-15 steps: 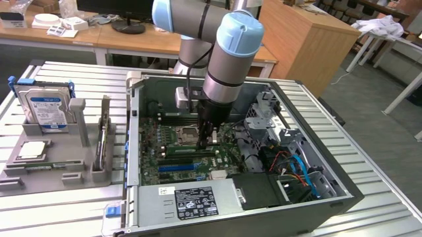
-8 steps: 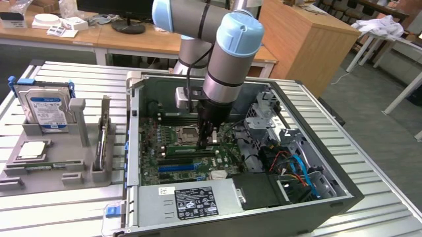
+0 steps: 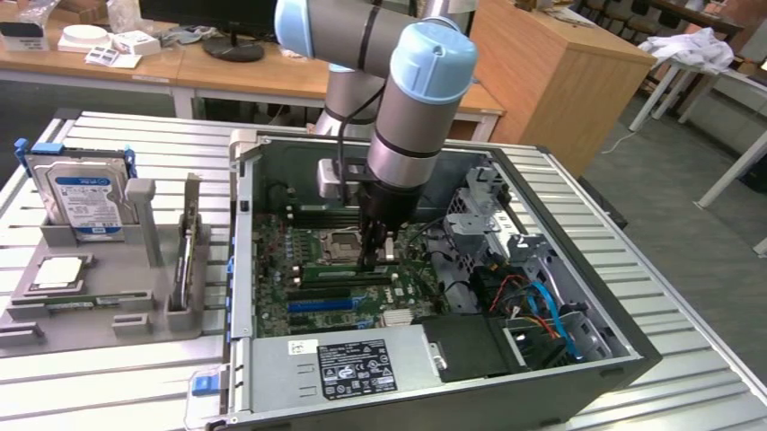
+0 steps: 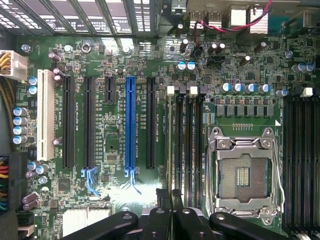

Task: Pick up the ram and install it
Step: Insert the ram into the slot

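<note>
1. Ram (image 4: 167, 145) is well to the exterior view's right of the grey tray (image 3: 114, 316). The tray stands on the slatted surface (image 3: 132, 144), with the drive (image 3: 78, 193) upright and the chip (image 3: 60, 274) lying flat in front of it.
2. Next to the right is the open case (image 3: 599, 359), and the arm reaches down into it. The hand (image 3: 379, 260) is low over the board, just beside the empty socket (image 3: 341, 242).
3. In the wrist view the hand (image 4: 169, 192) has its fingers drawn almost together. A thin pale-green strip, seen edge-on, runs out from between them. It reads as the ram, pinched on edge, though the fingers hide the grip itself.
4. The ram's long axis runs parallel to the slots (image 4: 182, 150), in line with the one farthest from the socket. Its free end points at that slot's white latch (image 4: 171, 90). Whether its lower edge touches the slot or hangs just above cannot be told.
5. In the exterior view that axis runs roughly left to right across the case, so the ram looks lined up with its slot rather than crossing it.
6. Farthest right are the cables (image 3: 540, 305), well apart from the hand.
</note>
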Controlling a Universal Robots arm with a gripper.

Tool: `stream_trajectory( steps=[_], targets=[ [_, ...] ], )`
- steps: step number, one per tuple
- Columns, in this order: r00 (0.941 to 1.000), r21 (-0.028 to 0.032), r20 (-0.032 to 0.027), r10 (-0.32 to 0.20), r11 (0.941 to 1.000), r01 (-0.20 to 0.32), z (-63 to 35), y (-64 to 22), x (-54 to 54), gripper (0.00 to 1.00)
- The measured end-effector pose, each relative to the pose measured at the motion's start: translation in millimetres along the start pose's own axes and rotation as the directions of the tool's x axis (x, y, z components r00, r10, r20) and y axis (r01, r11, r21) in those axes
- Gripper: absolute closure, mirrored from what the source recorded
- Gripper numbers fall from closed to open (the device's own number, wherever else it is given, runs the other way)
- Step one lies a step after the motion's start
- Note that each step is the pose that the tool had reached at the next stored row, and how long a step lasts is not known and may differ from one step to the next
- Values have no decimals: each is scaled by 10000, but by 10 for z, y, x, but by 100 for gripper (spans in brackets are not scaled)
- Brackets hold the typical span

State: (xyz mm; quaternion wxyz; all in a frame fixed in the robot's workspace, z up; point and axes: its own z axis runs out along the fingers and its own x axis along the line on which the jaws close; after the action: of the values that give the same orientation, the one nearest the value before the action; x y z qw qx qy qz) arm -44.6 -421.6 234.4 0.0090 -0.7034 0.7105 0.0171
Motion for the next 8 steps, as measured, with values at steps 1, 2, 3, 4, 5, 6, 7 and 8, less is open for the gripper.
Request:
stream_trajectory(
  steps=[1,2,3,4,5,6,7,8],
  targets=[
    [10000,10,1,0,10000,0,0,2,0,88],
    [10000,15,2,-1,10000,1,0,3,0,88],
    [10000,18,1,-2,10000,2,0,4,0,88],
    [10000,19,1,-2,10000,2,0,6,0,88],
    [10000,20,1,-1,10000,1,0,8,0,88],
    [10000,21,1,-2,10000,2,0,9,0,88],
    [10000,21,2,0,10000,0,1,11,0,88],
    [10000,22,3,-1,10000,1,3,12,-2,88]
  ],
)
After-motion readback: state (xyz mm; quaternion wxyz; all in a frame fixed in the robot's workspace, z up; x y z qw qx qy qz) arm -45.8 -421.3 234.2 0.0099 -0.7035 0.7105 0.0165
